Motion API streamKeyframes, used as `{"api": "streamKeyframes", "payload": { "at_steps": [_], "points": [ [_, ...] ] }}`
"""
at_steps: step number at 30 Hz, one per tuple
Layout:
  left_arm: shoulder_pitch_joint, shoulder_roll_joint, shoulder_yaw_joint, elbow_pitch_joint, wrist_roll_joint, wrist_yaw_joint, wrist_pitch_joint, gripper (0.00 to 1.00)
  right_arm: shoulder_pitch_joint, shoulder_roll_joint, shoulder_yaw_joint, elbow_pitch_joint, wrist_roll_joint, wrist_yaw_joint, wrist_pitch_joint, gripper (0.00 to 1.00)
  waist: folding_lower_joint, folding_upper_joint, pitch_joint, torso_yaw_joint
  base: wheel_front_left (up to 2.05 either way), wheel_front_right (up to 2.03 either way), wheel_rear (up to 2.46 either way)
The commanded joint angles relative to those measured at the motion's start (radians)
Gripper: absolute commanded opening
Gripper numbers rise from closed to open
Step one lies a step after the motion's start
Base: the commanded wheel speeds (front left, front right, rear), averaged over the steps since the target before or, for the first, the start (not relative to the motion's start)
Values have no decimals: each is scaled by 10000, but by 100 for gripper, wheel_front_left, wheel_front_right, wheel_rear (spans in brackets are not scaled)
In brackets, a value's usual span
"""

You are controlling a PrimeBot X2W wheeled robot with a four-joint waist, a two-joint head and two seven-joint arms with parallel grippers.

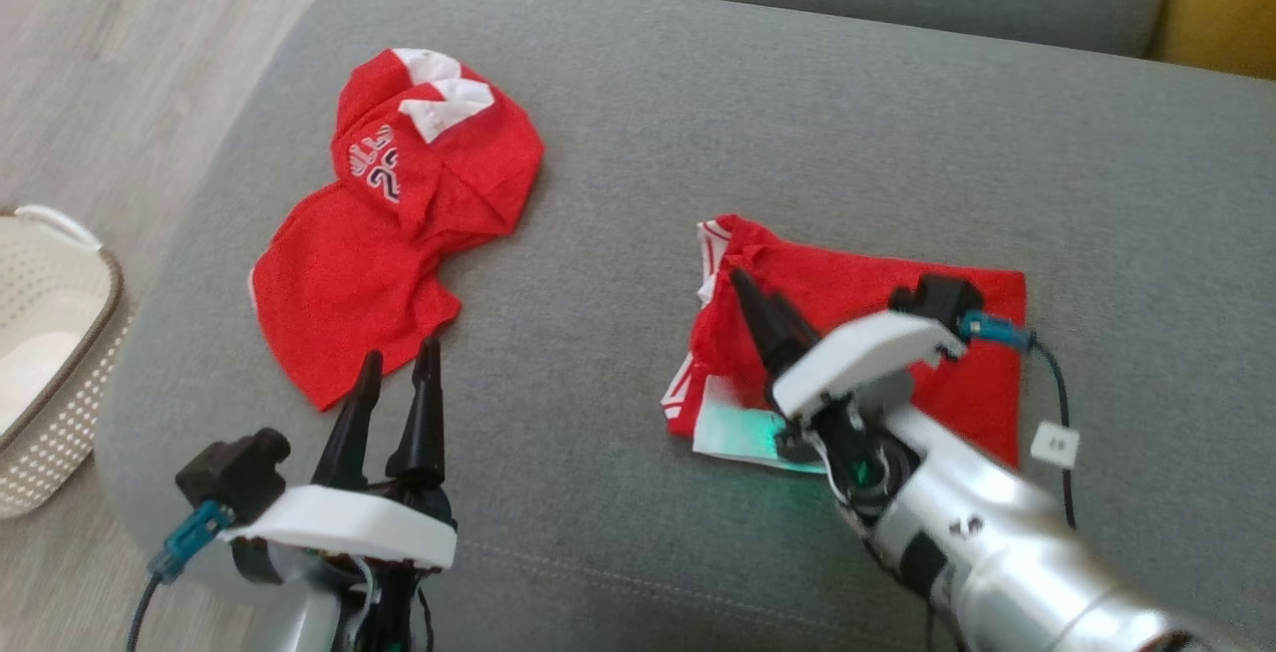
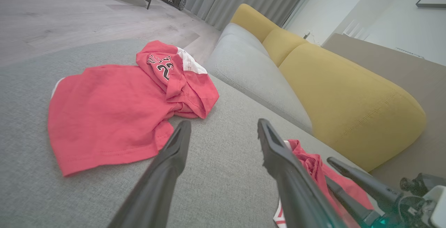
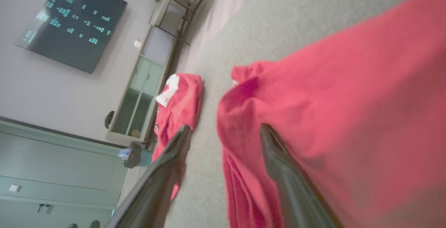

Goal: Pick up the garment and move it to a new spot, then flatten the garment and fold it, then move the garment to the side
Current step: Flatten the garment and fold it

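The grey fabric sofa seat (image 1: 638, 134) carries a crumpled red numbered jersey (image 1: 389, 233) just ahead of the left gripper (image 1: 401, 353), which is spread wide. The folded red cloth garment (image 1: 897, 283) lies beneath the right gripper (image 1: 753, 298); its wrist view reveals spread, empty fingers (image 3: 282, 165) that the head view foreshortens.

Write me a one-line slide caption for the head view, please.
Open right gripper over a white-trimmed red garment, open left gripper beside a numbered red jersey, on a grey sofa.
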Motion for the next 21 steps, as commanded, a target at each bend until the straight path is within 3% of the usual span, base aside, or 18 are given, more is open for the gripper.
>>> {"api": "streamKeyframes", "payload": {
  "at_steps": [1,5,10,15,21],
  "points": [
    [-409,64,388,-273,-15,-7,-57,100,-661,85,237,-294,251,67,-263,100,0,0,-39,-126,0,0,0],
    [-341,64,522,-233,46,2,-57,100,-1184,85,711,65,804,67,-683,100,0,0,-239,-493,0,0,0],
    [-233,64,588,-352,75,-3,-57,100,-1965,82,1280,1397,-220,67,-1117,100,0,0,-538,-1081,0,0,0],
    [-262,64,732,-720,-86,19,-57,100,-2528,-663,1364,2266,-2159,67,-1191,100,0,0,-585,-1603,0,0,0],
    [-339,64,907,-1199,-142,32,-57,100,-2107,-2053,-363,1286,-5083,67,-1195,100,0,0,-477,-1980,0,0,0]
  ]
}}
